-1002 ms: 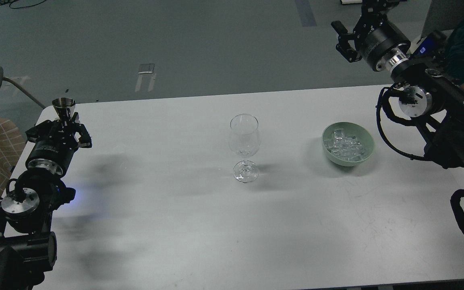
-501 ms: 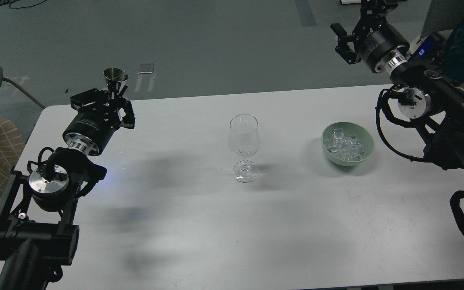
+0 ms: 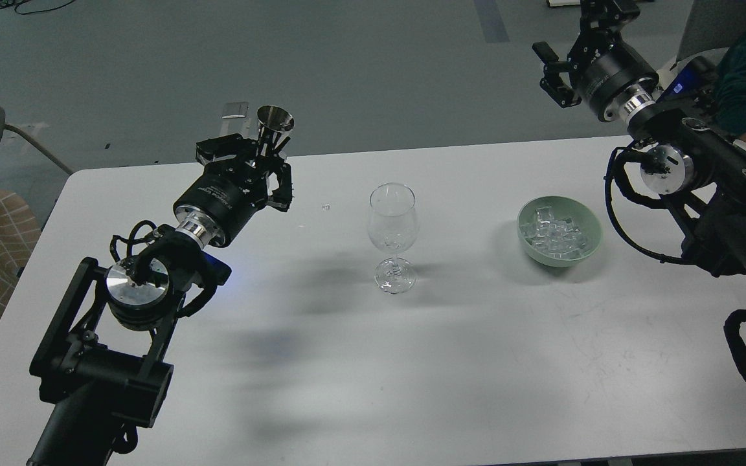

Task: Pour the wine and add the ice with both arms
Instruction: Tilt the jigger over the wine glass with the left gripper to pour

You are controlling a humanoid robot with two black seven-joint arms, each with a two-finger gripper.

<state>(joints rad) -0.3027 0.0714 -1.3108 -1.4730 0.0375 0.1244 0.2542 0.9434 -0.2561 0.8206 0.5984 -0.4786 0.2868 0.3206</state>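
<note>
Half a second on, the left pincer (image 3: 268, 162), pinching a steel jigger (image 3: 275, 127), swings nearer the empty wine glass (image 3: 393, 223) on the surface (image 3: 476, 362); the right pincer (image 3: 570, 52) hovers spread, well above the ice (image 3: 554, 234).

The right gripper (image 3: 583, 26) is in view near the top right, its fingers spread open. The metal cone cup's (image 3: 274, 127) lower part sits hidden inside the left gripper (image 3: 263, 158). A tiny speck (image 3: 326, 207) left of the wine glass (image 3: 393, 226) is too small to identify.
</note>
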